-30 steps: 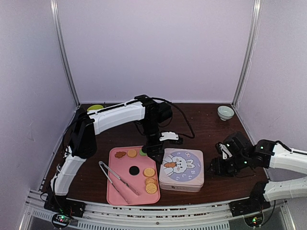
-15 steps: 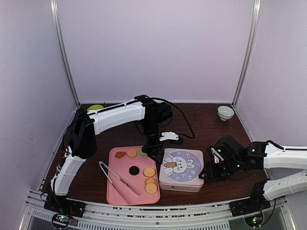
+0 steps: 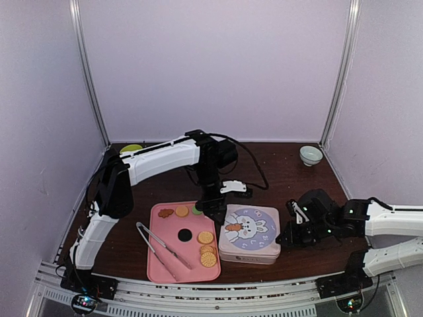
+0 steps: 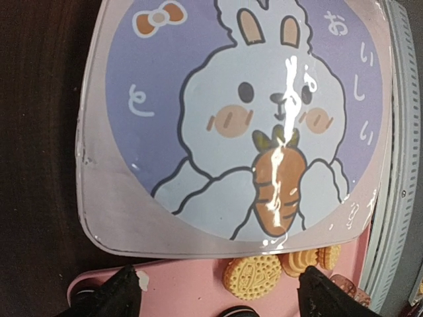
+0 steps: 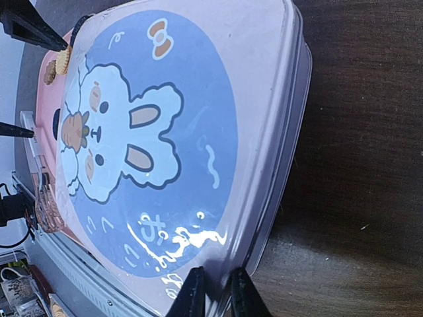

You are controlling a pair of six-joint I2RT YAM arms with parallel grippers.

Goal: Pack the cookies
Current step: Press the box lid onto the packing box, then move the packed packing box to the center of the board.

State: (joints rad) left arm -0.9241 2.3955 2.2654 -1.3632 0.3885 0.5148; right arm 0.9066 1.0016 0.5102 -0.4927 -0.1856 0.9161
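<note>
The cookies lie on a pink tray (image 3: 157,264): a black round (image 3: 185,234), golden rounds (image 3: 205,237) and a brown flower shape (image 3: 165,212). In the left wrist view, golden cookies (image 4: 252,276) show beside the tin (image 4: 132,218). The closed tin (image 3: 250,231), with a bunny lid (image 5: 165,119), stands right of the tray. My left gripper (image 4: 225,294) hangs open over the seam between tray and tin, holding nothing. My right gripper (image 5: 217,294) is at the tin's right edge (image 3: 283,236). Its fingers are pinched on the lid's rim.
Metal tongs (image 3: 162,246) lie on the tray's left half. A small pale bowl (image 3: 310,154) stands at the back right, and a yellow-green dish (image 3: 131,148) at the back left. A black cable (image 3: 254,168) loops behind the left arm.
My right gripper has slid left to the tin's right edge and its fingers have closed down on the lid's rim. The left arm has not moved.
</note>
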